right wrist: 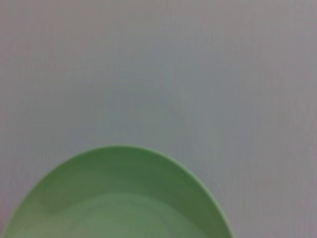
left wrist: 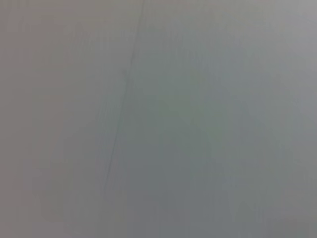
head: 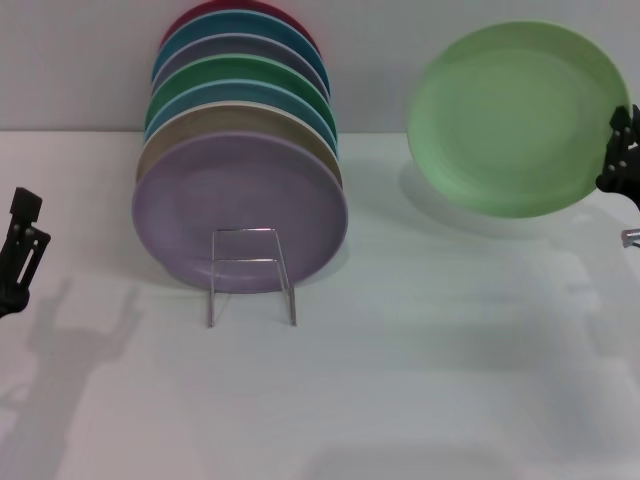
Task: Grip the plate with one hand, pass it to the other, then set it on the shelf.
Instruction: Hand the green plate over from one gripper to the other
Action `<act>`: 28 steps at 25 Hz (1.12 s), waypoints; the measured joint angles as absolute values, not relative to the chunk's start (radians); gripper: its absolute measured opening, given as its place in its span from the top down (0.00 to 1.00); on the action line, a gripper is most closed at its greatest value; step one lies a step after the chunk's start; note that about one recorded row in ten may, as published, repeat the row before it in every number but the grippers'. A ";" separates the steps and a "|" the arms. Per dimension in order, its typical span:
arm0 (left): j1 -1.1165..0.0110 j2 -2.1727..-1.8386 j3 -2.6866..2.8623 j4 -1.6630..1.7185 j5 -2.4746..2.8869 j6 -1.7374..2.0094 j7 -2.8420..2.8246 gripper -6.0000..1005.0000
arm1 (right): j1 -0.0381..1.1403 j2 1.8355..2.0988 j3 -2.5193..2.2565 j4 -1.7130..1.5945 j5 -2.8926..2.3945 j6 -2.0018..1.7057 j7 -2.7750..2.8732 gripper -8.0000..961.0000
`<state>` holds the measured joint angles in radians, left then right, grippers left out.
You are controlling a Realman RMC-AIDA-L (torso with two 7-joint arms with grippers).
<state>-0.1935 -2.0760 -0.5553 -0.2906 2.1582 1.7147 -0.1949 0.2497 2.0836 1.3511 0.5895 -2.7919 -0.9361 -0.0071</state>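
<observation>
White tabletop (head: 420, 400) lies bare before the wire shelf (head: 250, 275), to whose right the right gripper (head: 622, 150) pinches the pale green plate (head: 515, 118) aloft by its rim, presumably for handover, while the left gripper (head: 20, 255), fingers spread wide, waits far left.

Pastel green against a rainbow of stacked rims

The plate (head: 515, 115) is showing a plain, light pastel green, unpatterned, and the right wrist view is giving the same soft green (right wrist: 119, 198). The lilac plate (head: 240, 205) is fronting the stack, with beige (head: 200, 125), blue (head: 215, 92), darker green (head: 230, 68), lavender, teal (head: 215, 28) and crimson (head: 210, 10) rims peeking behind it. The shelf (head: 250, 275) is glinting silver. The right gripper (head: 622, 150) and left gripper (head: 20, 250) are appearing black. The table (head: 420, 380) is reading white.
</observation>
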 joint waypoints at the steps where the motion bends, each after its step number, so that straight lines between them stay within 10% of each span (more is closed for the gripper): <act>1: -0.184 -2.076 -0.548 -0.300 2.158 1.719 -0.195 0.19 | 0.251 2.084 1.350 0.576 -2.793 -0.953 0.012 0.97; 28: -0.170 -2.072 -0.258 -0.350 2.158 1.793 -0.185 0.20 | 0.151 2.088 1.043 0.354 -2.793 -1.382 0.210 0.97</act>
